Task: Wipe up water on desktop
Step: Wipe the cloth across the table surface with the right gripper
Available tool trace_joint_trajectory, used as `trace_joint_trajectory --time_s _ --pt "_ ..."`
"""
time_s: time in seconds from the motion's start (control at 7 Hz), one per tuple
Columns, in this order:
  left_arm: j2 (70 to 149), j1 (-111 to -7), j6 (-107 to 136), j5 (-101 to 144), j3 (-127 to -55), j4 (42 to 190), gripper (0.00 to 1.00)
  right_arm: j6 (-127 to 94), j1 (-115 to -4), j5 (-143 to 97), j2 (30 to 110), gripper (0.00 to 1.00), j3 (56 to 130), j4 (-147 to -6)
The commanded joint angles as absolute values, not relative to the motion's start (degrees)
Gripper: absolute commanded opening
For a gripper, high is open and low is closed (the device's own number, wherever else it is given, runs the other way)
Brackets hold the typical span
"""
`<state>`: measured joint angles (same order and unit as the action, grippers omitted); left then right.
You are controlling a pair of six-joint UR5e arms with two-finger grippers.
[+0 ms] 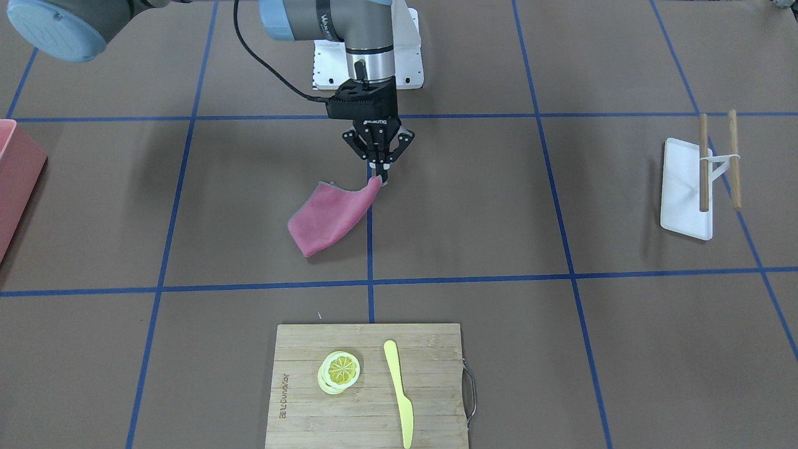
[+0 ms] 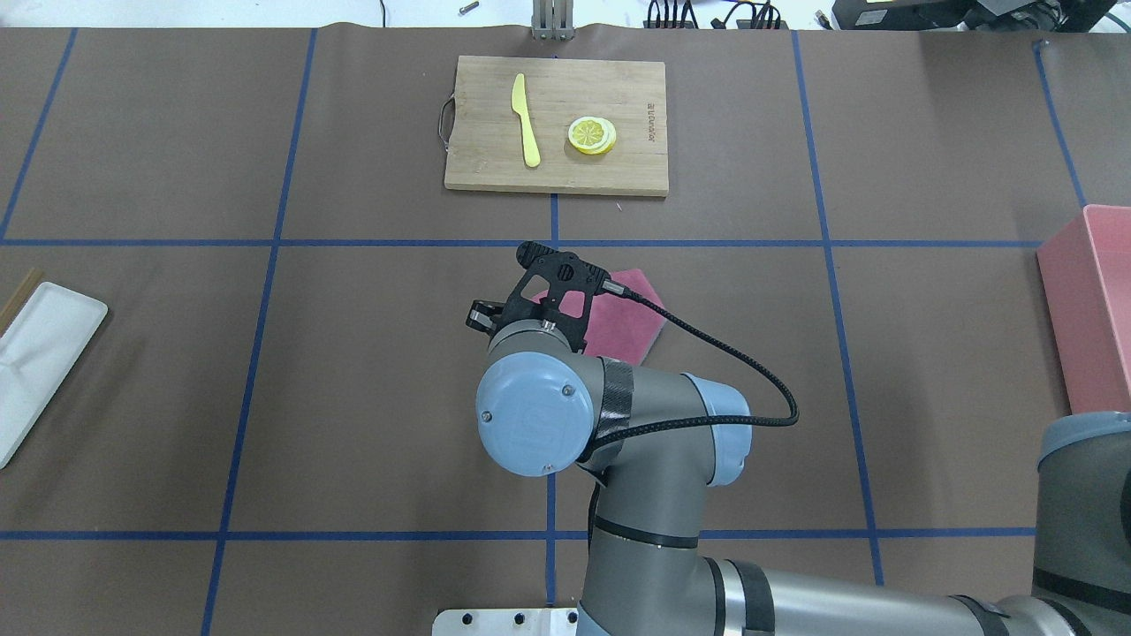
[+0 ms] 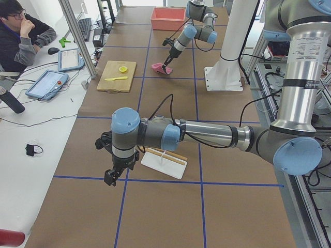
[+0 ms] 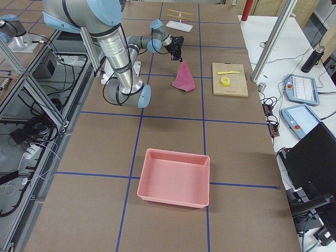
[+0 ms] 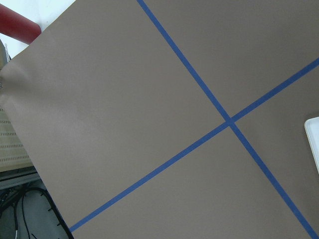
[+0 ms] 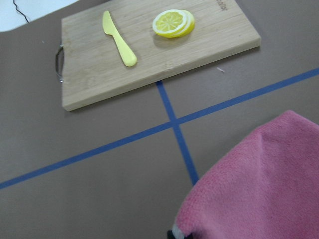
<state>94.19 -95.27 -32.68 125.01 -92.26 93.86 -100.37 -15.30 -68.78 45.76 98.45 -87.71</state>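
Observation:
The brown desktop (image 1: 499, 206) is crossed by blue tape lines; no water shows on it. My right gripper (image 1: 380, 178) is shut on one corner of a pink cloth (image 1: 330, 218) near the table's middle. The rest of the cloth drapes down to the desktop. The cloth also shows in the overhead view (image 2: 629, 320) and fills the lower right of the right wrist view (image 6: 259, 189). My left gripper (image 3: 115, 173) hangs above the desktop beside a white rack (image 3: 163, 164), far from the cloth. It is open.
A bamboo cutting board (image 1: 368, 386) with lemon slices (image 1: 340, 371) and a yellow knife (image 1: 399, 393) lies beyond the cloth. The white rack holds up two wooden rods (image 1: 703, 162). A pink bin (image 2: 1087, 309) stands at the right end.

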Motion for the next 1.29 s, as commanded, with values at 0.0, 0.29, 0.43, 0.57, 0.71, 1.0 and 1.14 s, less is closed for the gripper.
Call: trace_joint_trajectory --time_s 0.0,0.29,0.43,0.57,0.71,1.0,1.14 --pt "94.4 -95.2 -31.0 125.1 -92.4 93.9 0.99 -96.0 -10.9 -69.9 57.1 0.00 114.2 -94.7" --pt "94.4 -95.3 -29.8 125.2 -92.7 93.9 0.99 -88.1 -12.7 -76.6 61.8 0.00 120.9 -105.3" --pt "94.5 -95.2 -29.8 125.2 -92.6 93.9 0.99 -82.3 -14.4 -78.6 64.6 0.00 122.6 -109.6" --pt "94.6 -95.2 -29.7 125.2 -92.5 93.9 0.99 -77.9 -14.6 -79.3 69.8 0.00 125.9 -113.8" --pt "94.7 -95.2 -29.7 125.2 -92.5 93.9 0.99 -73.0 -15.2 -79.4 74.0 0.00 128.2 -117.9" --pt "94.7 -95.2 -29.7 125.2 -92.4 93.9 0.99 -63.4 -22.8 -79.5 76.7 0.00 124.8 -118.6" --pt "94.7 -95.2 -29.7 125.2 -92.3 93.9 0.99 -60.8 -27.0 -80.2 76.3 0.00 122.4 -117.3"
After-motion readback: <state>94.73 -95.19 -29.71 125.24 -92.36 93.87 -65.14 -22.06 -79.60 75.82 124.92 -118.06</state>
